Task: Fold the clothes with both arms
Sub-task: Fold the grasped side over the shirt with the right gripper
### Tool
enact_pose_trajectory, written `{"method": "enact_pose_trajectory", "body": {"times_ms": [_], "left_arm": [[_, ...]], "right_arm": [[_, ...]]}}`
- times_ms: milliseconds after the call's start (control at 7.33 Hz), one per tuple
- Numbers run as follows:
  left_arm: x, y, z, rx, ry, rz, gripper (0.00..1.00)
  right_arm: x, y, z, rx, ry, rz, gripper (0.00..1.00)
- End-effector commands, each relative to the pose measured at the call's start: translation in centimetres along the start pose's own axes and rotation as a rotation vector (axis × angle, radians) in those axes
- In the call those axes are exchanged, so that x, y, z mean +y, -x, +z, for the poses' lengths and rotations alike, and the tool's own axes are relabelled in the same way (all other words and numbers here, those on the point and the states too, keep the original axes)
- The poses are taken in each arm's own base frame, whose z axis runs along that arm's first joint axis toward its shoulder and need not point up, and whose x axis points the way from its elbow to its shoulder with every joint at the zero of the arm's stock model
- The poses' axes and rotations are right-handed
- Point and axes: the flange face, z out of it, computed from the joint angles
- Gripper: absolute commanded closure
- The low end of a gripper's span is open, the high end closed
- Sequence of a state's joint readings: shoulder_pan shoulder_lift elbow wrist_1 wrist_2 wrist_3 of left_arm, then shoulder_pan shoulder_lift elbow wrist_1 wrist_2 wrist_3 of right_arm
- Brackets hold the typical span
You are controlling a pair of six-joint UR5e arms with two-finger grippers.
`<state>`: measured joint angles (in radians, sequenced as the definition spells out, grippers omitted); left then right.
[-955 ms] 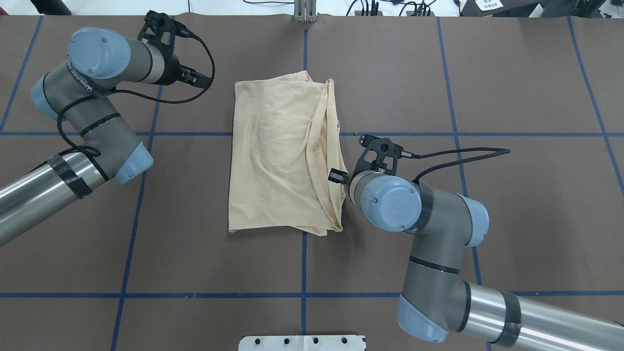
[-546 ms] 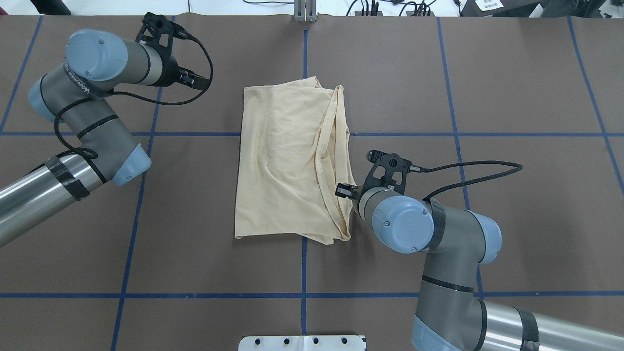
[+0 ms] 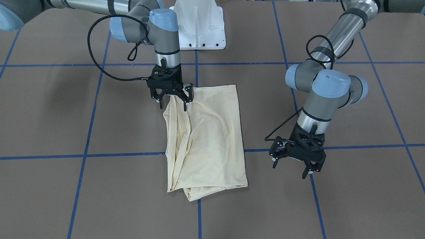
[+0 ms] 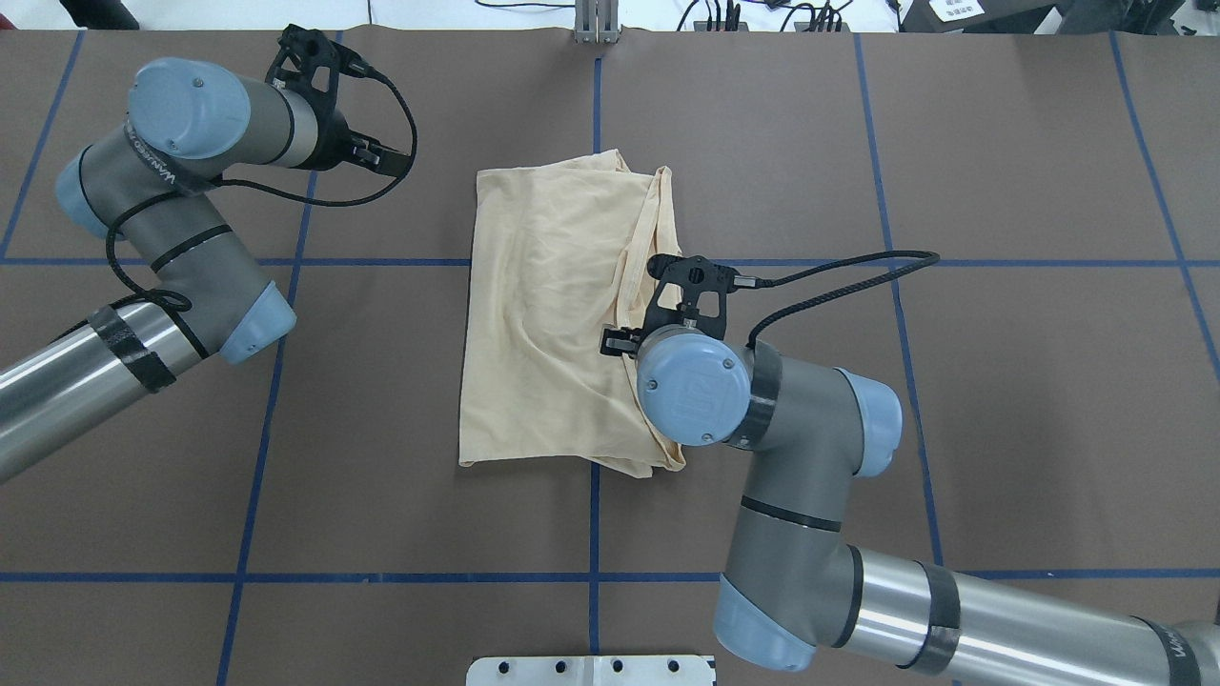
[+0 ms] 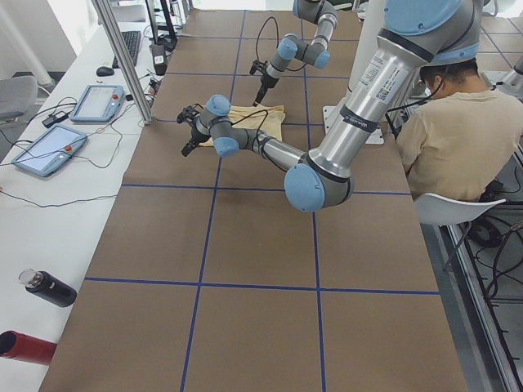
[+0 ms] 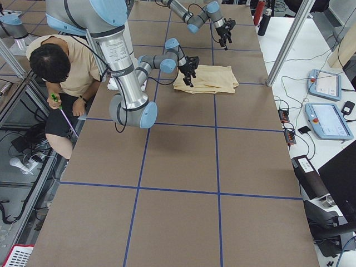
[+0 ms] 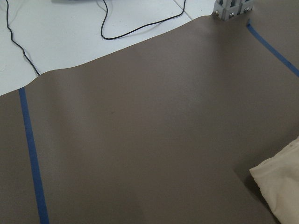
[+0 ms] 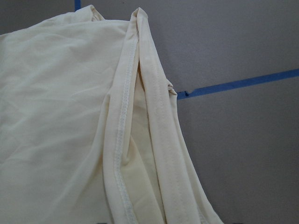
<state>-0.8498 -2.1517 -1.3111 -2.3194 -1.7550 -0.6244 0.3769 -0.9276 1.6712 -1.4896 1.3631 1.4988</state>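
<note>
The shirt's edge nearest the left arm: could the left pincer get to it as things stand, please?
Probably yes: the left pincer hangs open beside the shirt, with only bare table between them.

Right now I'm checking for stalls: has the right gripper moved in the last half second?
Yes. In the overhead view the right gripper has shifted left, over the shirt, toward the centre blue tape line.

Brown table (image 4: 1029,429), blue tape grid (image 4: 593,534); white bench (image 5: 65,237) holds tablets (image 5: 49,149).

Cream-yellow shirt (image 4: 543,314); brown table (image 4: 1001,429), blue grid lines (image 4: 593,534).
</note>
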Motion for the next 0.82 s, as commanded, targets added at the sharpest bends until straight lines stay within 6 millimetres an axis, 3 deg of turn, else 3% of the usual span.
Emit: {"method": "enact_pose_trajectory", "body": {"times_ms": [0,136,546,682], "left_arm": [[0.1,0.0,0.0,0.0,0.001,0.001,0.0],[0.1,-0.1,0.0,0.0,0.001,-0.001,0.0],[0.1,0.0,0.1,0.0,0.003,0.0,0.0],[0.2,0.0,0.1,0.001,0.003,0.0,0.0]], "right_arm": [[0.2,1.1,1.6,0.055,0.016,-0.132,0.32],[0.4,1.3,3.1,0.088,0.022,-0.205,0.37],[0.3,5.8,4.0,0.129,0.03,-0.225,0.52],[0.5,6.1,4.6,0.142,0.034,-0.237,0.55]]}}
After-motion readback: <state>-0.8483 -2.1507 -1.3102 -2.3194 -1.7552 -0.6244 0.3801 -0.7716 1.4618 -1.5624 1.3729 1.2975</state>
